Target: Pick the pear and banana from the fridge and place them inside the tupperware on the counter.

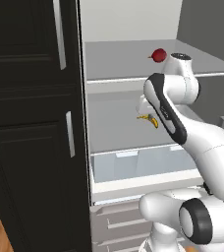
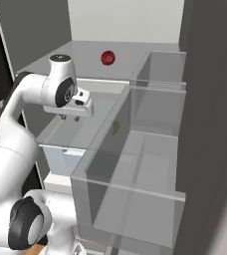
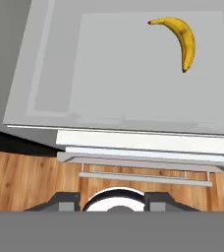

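hand (image 2: 69, 118): above middle fridge (image 1: 133, 54) shelf, finger spread could not be told | banana (image 3: 179, 39): lay on that shelf | pear (image 1: 158, 55): sat on shelf above

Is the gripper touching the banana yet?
Apart. In the hand view the banana lies alone on the fridge shelf, with bare shelf all around it and the gripper's jaws nowhere near it.

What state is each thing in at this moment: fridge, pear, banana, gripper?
fridge: door open, shelves exposed.
pear: resting on the upper shelf, untouched.
banana: lying flat on the middle shelf, not grasped.
gripper: over the middle shelf, holding nothing; opening can't be judged.
translucent drawer: closed.
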You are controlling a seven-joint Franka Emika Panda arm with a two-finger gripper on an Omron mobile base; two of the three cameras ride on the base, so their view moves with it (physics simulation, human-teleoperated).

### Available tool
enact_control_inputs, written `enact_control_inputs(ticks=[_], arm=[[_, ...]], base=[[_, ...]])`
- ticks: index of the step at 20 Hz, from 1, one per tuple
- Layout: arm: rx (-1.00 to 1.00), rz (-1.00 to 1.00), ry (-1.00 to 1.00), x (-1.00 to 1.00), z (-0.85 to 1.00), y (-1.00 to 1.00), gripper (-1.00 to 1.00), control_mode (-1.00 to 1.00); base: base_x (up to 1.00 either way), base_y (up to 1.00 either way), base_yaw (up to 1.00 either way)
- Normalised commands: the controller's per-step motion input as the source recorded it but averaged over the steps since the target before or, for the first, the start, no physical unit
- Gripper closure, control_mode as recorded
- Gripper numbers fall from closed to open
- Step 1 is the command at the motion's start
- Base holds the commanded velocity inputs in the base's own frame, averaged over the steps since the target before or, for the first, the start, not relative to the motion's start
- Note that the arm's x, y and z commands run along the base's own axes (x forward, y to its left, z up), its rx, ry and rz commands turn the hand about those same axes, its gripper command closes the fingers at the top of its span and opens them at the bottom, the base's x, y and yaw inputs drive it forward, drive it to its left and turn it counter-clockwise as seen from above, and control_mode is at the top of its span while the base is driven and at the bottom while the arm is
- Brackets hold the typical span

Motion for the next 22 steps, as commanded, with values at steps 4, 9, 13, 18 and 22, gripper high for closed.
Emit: enact_control_inputs(ticks=[4,9,13,18,22], arm=[[0.00,-0.23,-0.18,-0.02,-0.03,-0.06,-1.00,-1.00],[-0.01,-0.52,-0.07,-0.20,-0.27,-0.32,-1.00,-1.00],[-0.08,-0.31,-0.01,-0.02,-0.32,-0.29,-1.00,-1.00],[0.00,-0.03,0.01,0.04,-0.14,-0.23,-1.00,-1.00],[-0.01,0.02,0.03,0.19,-0.19,-0.23,-1.00,-1.00]], base=[[0.00,0.00,0.00],[0.00,0.00,0.00],[0.00,0.00,0.00],[0.00,0.00,0.00],[0.00,0.00,0.00]])
